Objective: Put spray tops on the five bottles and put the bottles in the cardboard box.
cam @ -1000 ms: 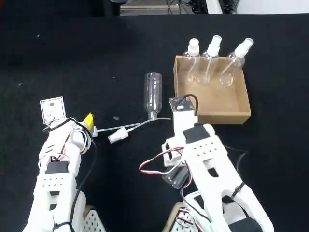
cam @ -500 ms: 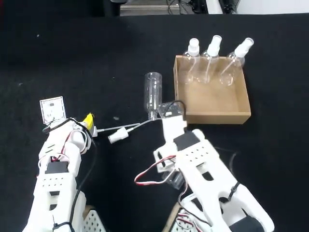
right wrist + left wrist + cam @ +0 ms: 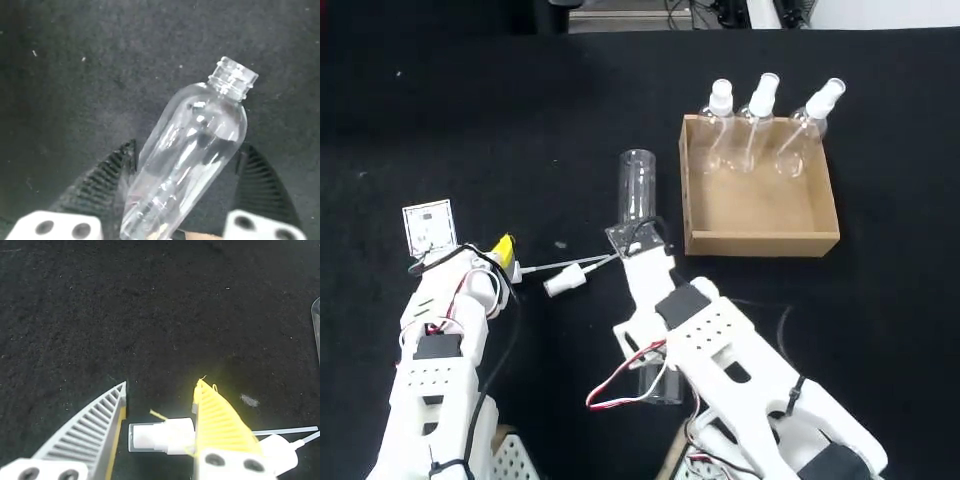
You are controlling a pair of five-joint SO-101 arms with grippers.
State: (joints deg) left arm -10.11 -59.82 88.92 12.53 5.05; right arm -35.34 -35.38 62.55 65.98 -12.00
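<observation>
A clear open-necked bottle (image 3: 195, 150) sits tilted between the black fingers of my right gripper (image 3: 190, 147), which is open. In the high view part of it (image 3: 658, 380) shows under the right arm, whose wrist (image 3: 640, 242) is over the neck end of a second clear bottle (image 3: 638, 188) lying on the mat. My left gripper (image 3: 160, 395) stands open, and a white spray top (image 3: 160, 436) lies between its fingers against the yellow one. Another spray top (image 3: 565, 282) lies to its right. The cardboard box (image 3: 760, 243) holds three capped bottles (image 3: 755, 125).
A small white camera board sits on the left arm's wrist. Thin dip tubes (image 3: 590, 262) run from the spray tops toward the lying bottle. The three capped bottles lean on the box's far wall, with bare box floor (image 3: 770, 205) in front of them.
The right arm has swung left, from the box's front left corner to over the lying bottle's neck, pushing its bottle along. The left arm has not moved.
</observation>
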